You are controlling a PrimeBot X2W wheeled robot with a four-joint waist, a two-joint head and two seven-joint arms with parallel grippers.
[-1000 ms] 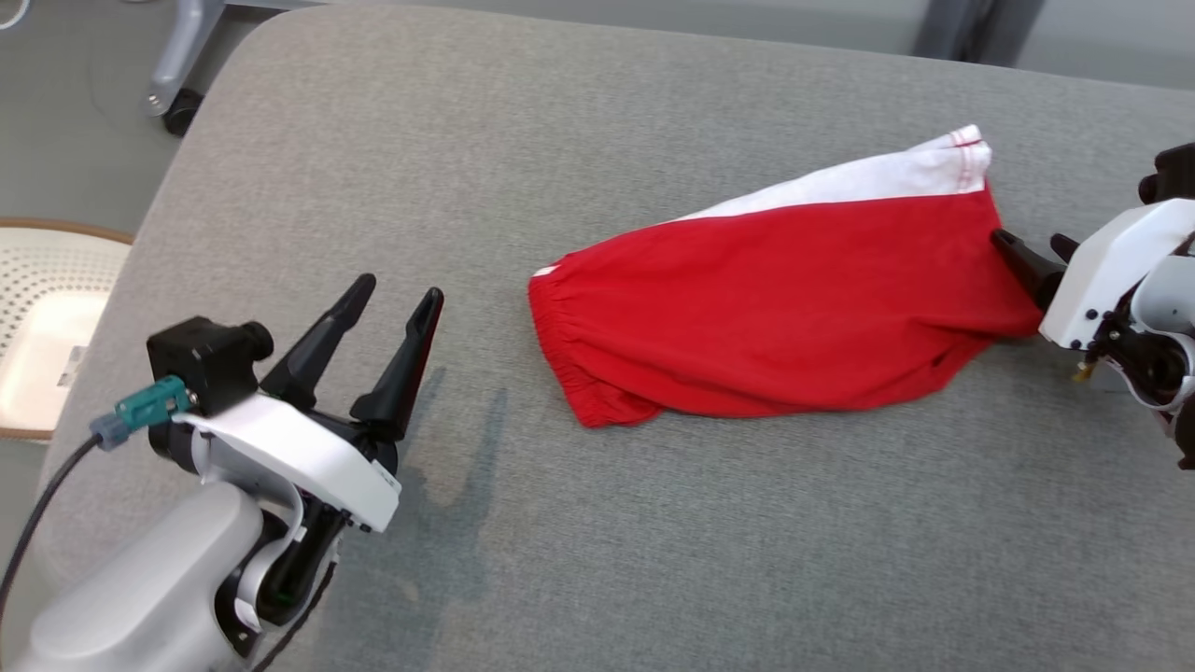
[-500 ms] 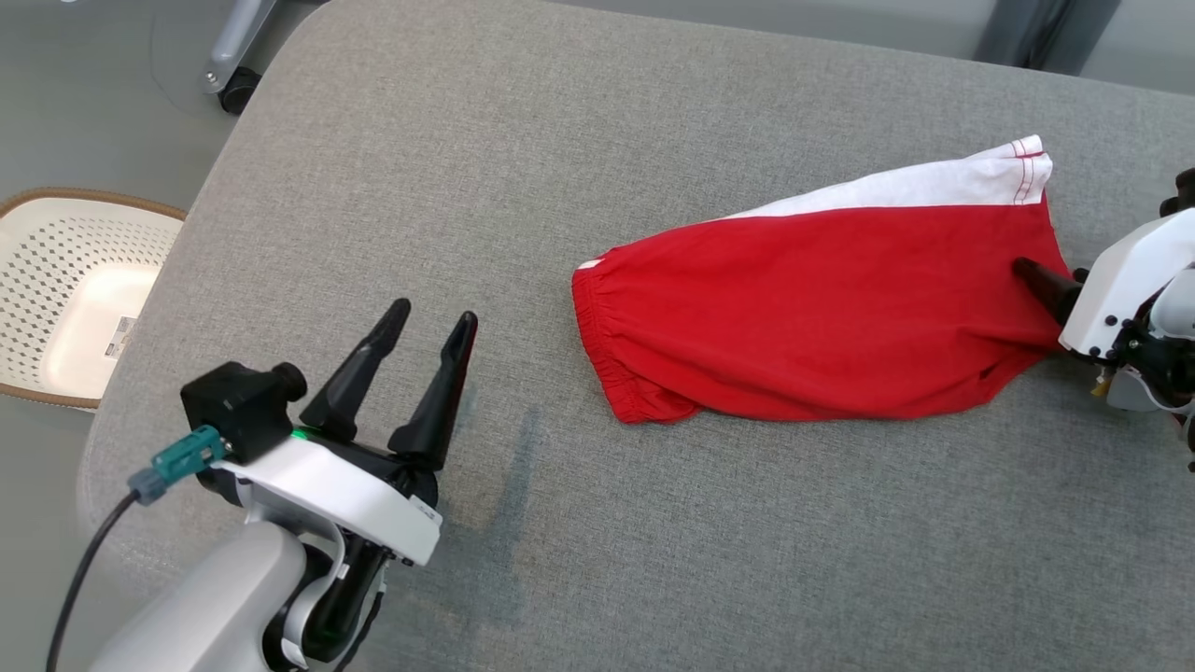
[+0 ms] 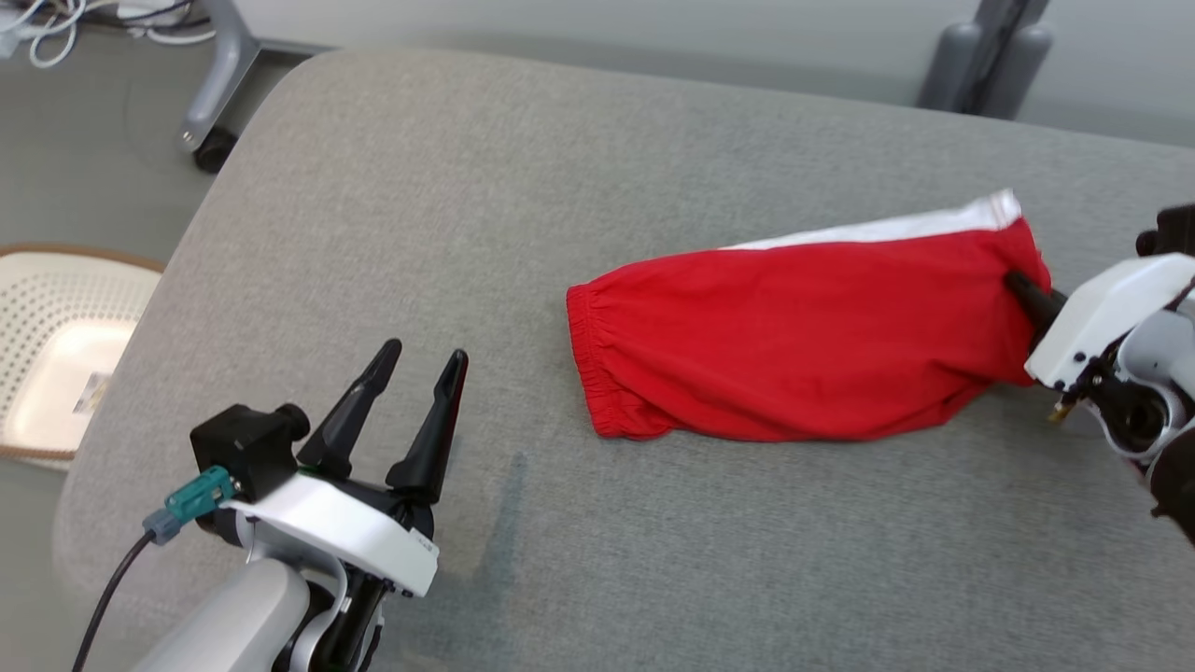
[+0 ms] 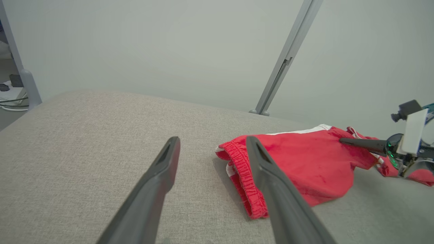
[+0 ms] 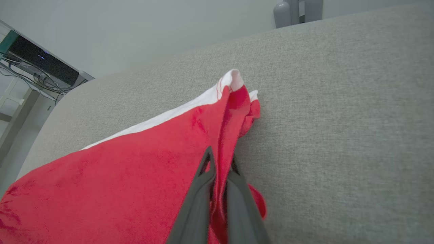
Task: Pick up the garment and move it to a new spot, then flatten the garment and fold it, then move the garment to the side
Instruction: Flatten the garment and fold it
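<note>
A red garment with a white stripe (image 3: 803,336) lies stretched across the grey cushioned surface (image 3: 523,205), its elastic waistband (image 3: 588,364) at the left end. My right gripper (image 3: 1018,285) is shut on the garment's right edge, and the right wrist view shows red cloth (image 5: 135,183) pinched between its fingers (image 5: 200,189). The left gripper (image 3: 415,364) stands open at the lower left, apart from the waistband, nothing between its fingers. In the left wrist view the garment (image 4: 305,166) lies just beyond the left gripper (image 4: 212,144).
A white perforated basket (image 3: 56,345) sits on the floor off the surface's left edge. A wheeled grey stand leg (image 3: 210,103) and cables are at the far left, a grey post (image 3: 990,56) behind the far edge. The left gripper casts a shadow on the fabric near me.
The head camera has shifted. The right gripper has closed on the garment's right edge, and less of the white stripe shows. The left gripper stays open.
</note>
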